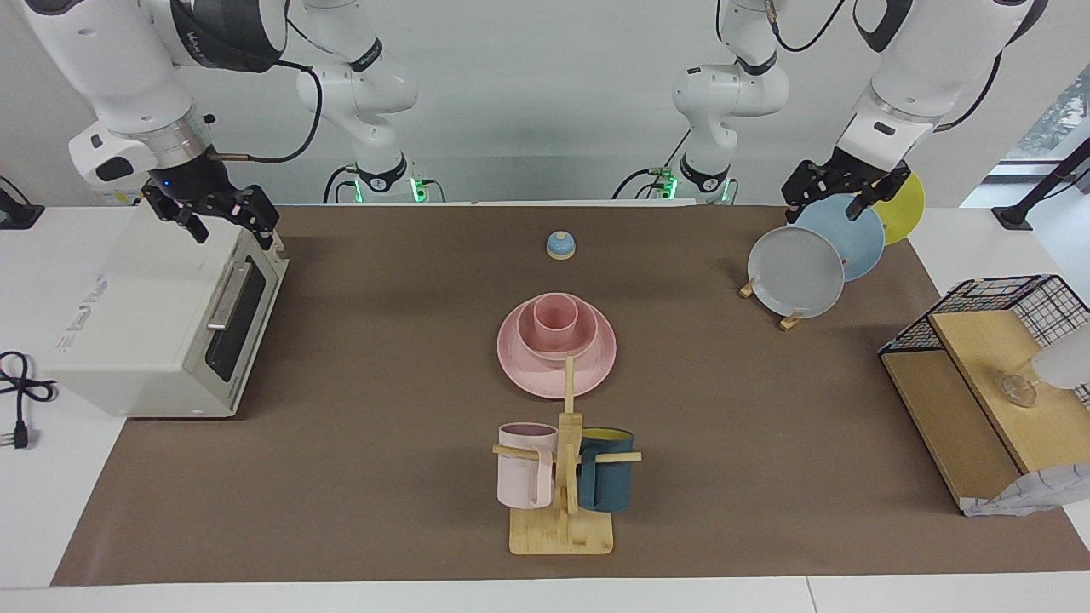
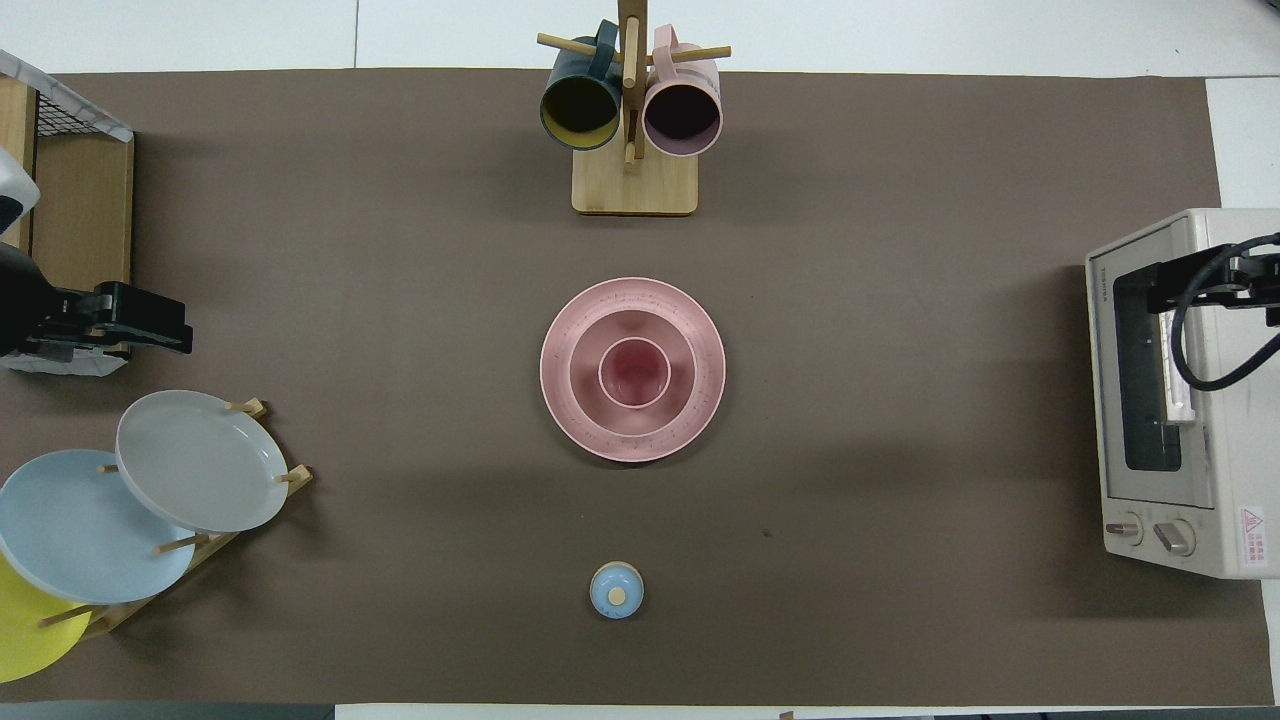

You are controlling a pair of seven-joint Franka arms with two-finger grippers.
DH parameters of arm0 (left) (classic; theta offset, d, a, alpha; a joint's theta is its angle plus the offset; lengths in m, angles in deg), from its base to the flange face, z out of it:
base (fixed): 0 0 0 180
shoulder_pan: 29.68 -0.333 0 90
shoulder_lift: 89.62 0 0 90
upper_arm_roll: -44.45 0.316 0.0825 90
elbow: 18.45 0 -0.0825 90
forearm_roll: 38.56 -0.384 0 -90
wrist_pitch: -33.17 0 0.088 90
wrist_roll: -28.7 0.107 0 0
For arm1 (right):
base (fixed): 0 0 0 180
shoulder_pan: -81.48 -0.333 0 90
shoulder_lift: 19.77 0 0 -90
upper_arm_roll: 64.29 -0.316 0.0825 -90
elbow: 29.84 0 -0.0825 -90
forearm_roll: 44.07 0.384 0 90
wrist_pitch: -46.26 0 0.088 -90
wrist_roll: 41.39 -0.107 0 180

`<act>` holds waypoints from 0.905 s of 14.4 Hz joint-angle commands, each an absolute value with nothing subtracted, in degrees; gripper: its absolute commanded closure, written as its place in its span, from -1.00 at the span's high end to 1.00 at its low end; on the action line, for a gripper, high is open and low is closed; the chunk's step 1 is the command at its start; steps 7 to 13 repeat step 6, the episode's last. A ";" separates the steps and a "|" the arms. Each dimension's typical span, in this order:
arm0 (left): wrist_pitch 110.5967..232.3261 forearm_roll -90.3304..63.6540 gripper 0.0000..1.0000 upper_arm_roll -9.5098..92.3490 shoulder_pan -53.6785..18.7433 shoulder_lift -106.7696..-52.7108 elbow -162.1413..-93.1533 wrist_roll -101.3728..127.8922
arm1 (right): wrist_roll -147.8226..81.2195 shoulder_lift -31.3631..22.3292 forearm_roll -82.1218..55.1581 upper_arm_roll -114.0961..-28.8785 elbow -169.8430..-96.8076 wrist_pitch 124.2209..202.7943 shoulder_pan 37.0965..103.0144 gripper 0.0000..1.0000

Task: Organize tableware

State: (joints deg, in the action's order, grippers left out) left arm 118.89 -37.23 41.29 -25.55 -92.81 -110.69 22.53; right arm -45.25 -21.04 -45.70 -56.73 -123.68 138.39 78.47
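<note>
The brown surface (image 1: 358, 477) carries a white toaster oven (image 1: 162, 328) at the right arm's end, with the right gripper (image 1: 223, 221) hanging over its top; its fingers are spread. At the left arm's end, the left gripper (image 1: 839, 197) hangs over the rack of grey, blue and yellow plates (image 1: 796, 272); its fingers are spread too. At the middle sits the pink plate (image 2: 632, 370), the bowl (image 2: 632, 345) on it, the cup (image 2: 634, 372) inside the bowl. Farther from the robots stands the mug rack (image 1: 562, 485).
</note>
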 commanded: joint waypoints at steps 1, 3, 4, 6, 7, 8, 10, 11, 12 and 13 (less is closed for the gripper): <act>118.24 -37.24 1.00 40.76 -26.08 -92.96 -110.47 22.55 | -44.11 -21.44 -44.60 -56.46 -124.06 137.76 78.58 1.00; 118.33 -37.24 1.00 40.84 -26.08 -93.23 -110.56 22.64 | -44.03 -21.44 -44.69 -56.46 -124.06 137.76 78.58 1.00; 118.33 -37.24 1.00 40.84 -26.08 -93.23 -110.56 22.64 | -44.11 -21.44 -44.60 -56.46 -124.06 137.76 78.58 1.00; 118.33 -37.24 1.00 40.84 -26.08 -93.23 -110.65 22.64 | -44.11 -21.44 -44.60 -56.46 -124.06 137.76 78.58 1.00; 118.33 -37.24 1.00 40.84 -26.08 -93.23 -110.65 22.64 | -44.11 -21.44 -44.60 -56.46 -124.06 137.76 78.58 1.00; 118.33 -37.24 1.00 40.84 -26.08 -93.23 -110.65 22.64 | -44.11 -21.44 -44.60 -56.46 -124.06 137.76 78.58 1.00; 118.33 -37.24 1.00 40.84 -26.08 -93.23 -110.65 22.64 | -44.11 -21.44 -44.60 -56.46 -124.06 137.76 78.58 1.00; 118.33 -37.24 1.00 40.84 -26.08 -93.23 -110.65 22.64 | -44.11 -21.44 -44.60 -56.46 -124.06 137.76 78.58 1.00; 118.33 -37.24 1.00 40.84 -26.08 -93.23 -110.65 22.64 | -44.11 -21.44 -44.60 -56.46 -124.06 137.76 78.58 1.00; 118.33 -37.24 1.00 40.84 -26.08 -93.23 -110.65 22.64 | -44.11 -21.44 -44.60 -56.46 -124.06 137.76 78.58 1.00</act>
